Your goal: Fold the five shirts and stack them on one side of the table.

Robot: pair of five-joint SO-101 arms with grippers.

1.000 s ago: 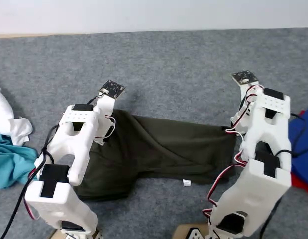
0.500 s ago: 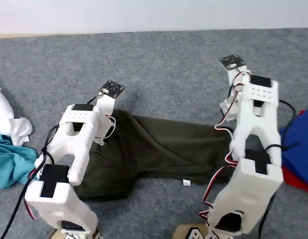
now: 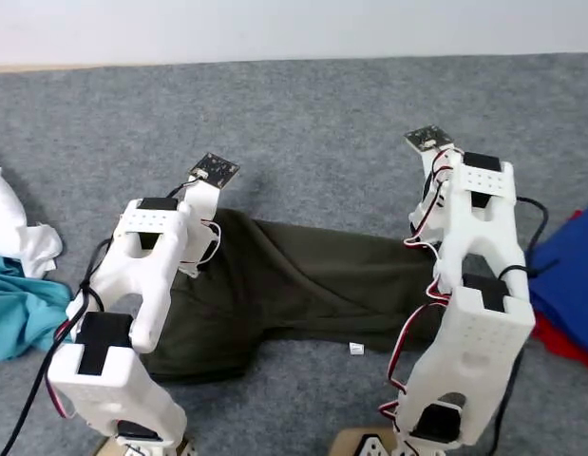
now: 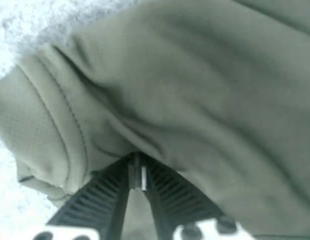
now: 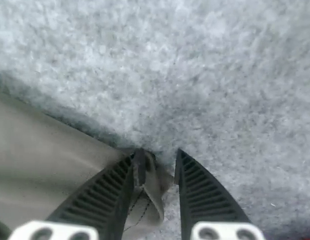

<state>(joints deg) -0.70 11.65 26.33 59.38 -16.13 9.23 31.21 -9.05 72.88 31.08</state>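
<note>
Limp olive shirt (image 3: 303, 285), probably light, best gripped at corners. Left gripper (image 4: 136, 170) pinches its fabric; right gripper (image 5: 157, 160) spread around a corner

Your left arm (image 3: 132, 285) and right arm (image 3: 479, 275): white plastic.
You see red-and-white cables (image 3: 427, 211), black ribbed fingers (image 5: 112, 195), dark boards (image 3: 215, 169).

grey carpet (image 3: 322, 104), pale wall (image 3: 294, 28)
</note>
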